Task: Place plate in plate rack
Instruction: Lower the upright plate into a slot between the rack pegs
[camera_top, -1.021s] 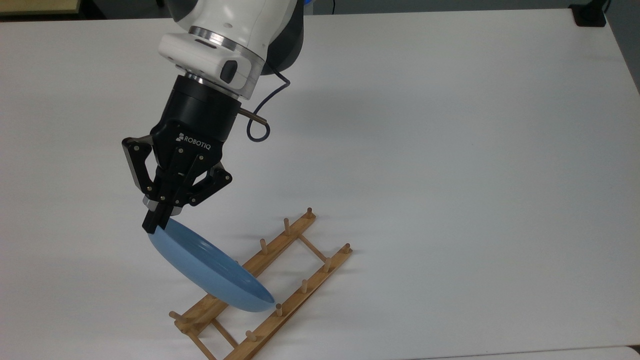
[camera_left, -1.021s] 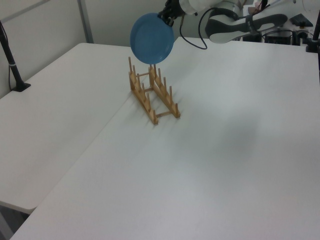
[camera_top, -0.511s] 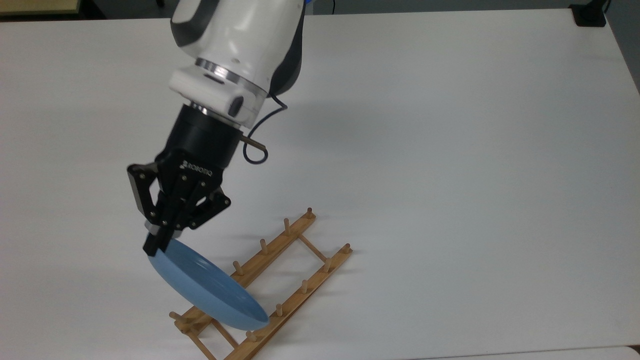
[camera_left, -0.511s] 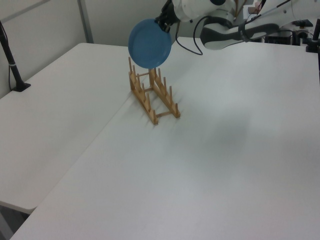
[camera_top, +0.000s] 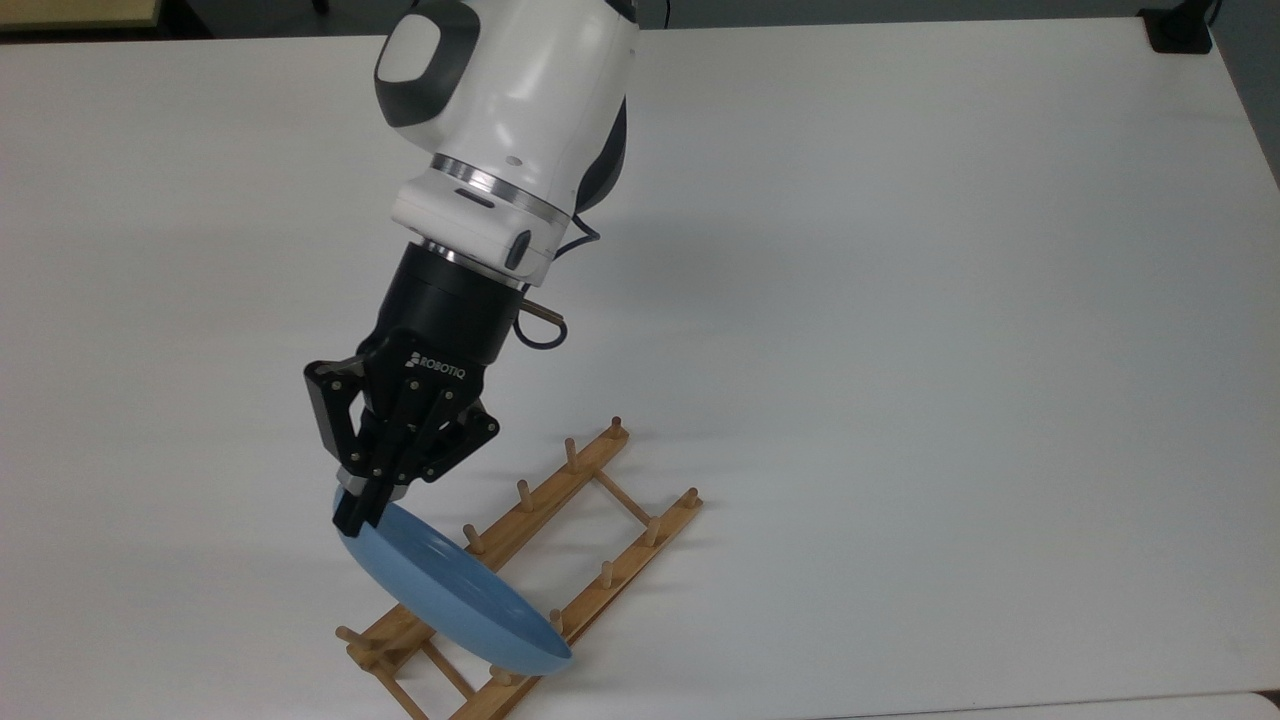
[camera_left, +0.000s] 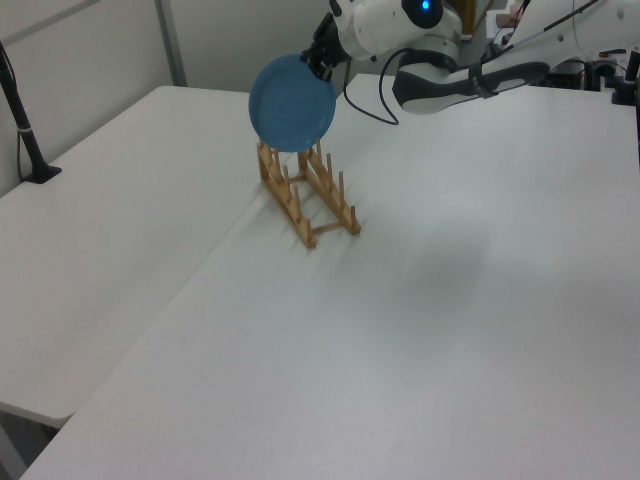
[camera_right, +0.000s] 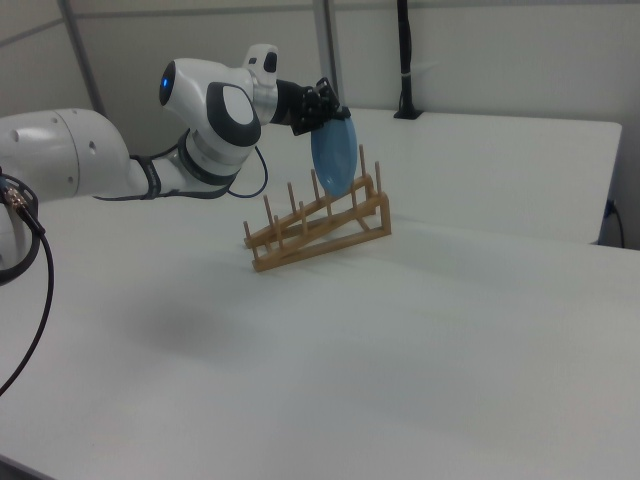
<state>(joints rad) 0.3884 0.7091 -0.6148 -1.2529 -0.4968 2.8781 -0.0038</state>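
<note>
Plate (camera_top: 455, 600) in claw (camera_top: 352, 520), over rack (camera_right: 320, 228).

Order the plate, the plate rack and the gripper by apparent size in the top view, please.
1. plate rack, longest span.
2. plate and gripper: similar extent; the gripper is nearer the camera, so unranked.

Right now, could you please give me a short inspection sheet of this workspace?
Surface: white table, bare apart from the rack.
Job's things: blue plate held on edge, tilted, over one end of the wooden rack.
Clutter: nothing seen.
Claw: claw shut on the plate's rim.
Cables: dark cable looped at the wrist.
Surroundings: black post clamped at the table edge; grey walls behind.
</note>
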